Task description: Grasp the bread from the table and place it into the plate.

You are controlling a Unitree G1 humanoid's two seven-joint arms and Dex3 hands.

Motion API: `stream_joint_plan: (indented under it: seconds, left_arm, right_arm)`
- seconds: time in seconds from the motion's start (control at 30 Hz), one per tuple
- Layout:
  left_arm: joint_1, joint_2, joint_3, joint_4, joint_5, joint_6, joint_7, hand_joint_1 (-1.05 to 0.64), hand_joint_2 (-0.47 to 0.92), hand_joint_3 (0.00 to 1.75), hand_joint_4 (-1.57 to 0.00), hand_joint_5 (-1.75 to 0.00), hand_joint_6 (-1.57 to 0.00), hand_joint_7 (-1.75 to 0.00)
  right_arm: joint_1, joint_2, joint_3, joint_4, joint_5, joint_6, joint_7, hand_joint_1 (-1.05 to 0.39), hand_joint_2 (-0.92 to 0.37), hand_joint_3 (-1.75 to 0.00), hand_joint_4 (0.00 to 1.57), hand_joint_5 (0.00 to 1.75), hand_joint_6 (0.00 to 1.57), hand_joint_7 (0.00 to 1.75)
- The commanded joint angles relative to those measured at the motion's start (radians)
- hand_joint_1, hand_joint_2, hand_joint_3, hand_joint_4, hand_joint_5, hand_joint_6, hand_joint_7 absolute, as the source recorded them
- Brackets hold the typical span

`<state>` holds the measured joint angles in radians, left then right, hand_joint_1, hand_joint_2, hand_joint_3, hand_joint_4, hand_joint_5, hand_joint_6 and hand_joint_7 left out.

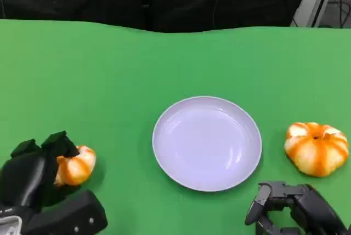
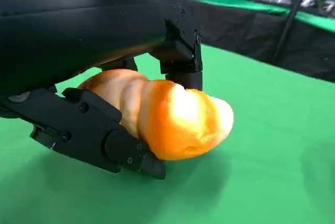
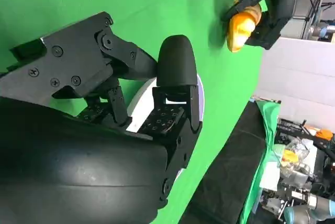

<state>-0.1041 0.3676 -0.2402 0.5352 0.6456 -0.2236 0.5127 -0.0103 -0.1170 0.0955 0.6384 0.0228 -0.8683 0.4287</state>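
A green table fills the scene, seen from above, with a dark curtain behind its far edge.

At about eight o'clock from the centre of the table, the robot's left hand grips a piece of bread: a small, glossy, orange-and-cream roll with twisted ridges. The wrist camera on that arm shows the bread pinched between black fingers below it and a fingertip above it, its pale rounded end sticking out past them. The roll sits low, at or just above the green surface; whether it touches the table cannot be told.

Near the centre, slightly toward five o'clock, lies a round, pale lavender plate, shallow and shiny, with nothing on it. It is well apart from the held bread.

At about four o'clock, just right of the plate but not touching it, rests a second bread, round and pumpkin-shaped, striped orange and cream.

At five o'clock, near the table's front edge, the right hand holds nothing. Its fingers are closed and slightly curled, between the plate and the round bread.
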Motion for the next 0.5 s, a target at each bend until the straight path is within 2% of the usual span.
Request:
stream_joint_plan:
  seconds: [0.03,0.17,0.37,0.5]
  left_arm:
    - [0.036,0.035,0.005,-0.104,0.039,-0.046,0.05,-0.1,0.82,0.0,-0.58,-1.75,-0.55,-1.62]
    - [0.063,0.036,0.016,-0.197,0.045,-0.052,0.036,-0.11,0.84,0.01,-0.58,-1.75,-0.59,-1.55]
    - [0.095,0.021,0.018,-0.36,0.048,-0.043,-0.009,-0.08,0.83,0.0,-0.57,-1.75,-0.61,-1.52]
    - [0.104,0.01,0.019,-0.405,0.046,-0.043,-0.026,-0.07,0.84,0.0,-0.58,-1.75,-0.64,-1.5]
  right_arm:
    - [0.005,0.001,-0.001,-0.009,0.013,0.002,-0.004,-0.14,-0.62,-0.94,0.81,1.48,0.84,1.17]
    - [0.002,0.002,-0.001,-0.005,0.013,0.001,-0.002,-0.14,-0.62,-0.94,0.81,1.48,0.84,1.17]
    - [0.004,0.002,-0.001,-0.007,0.008,0.006,-0.007,-0.15,-0.62,-0.94,0.81,1.48,0.84,1.18]
    - [0.003,0.002,-0.002,-0.005,0.009,0.004,-0.005,-0.15,-0.62,-0.94,0.8,1.48,0.83,1.18]
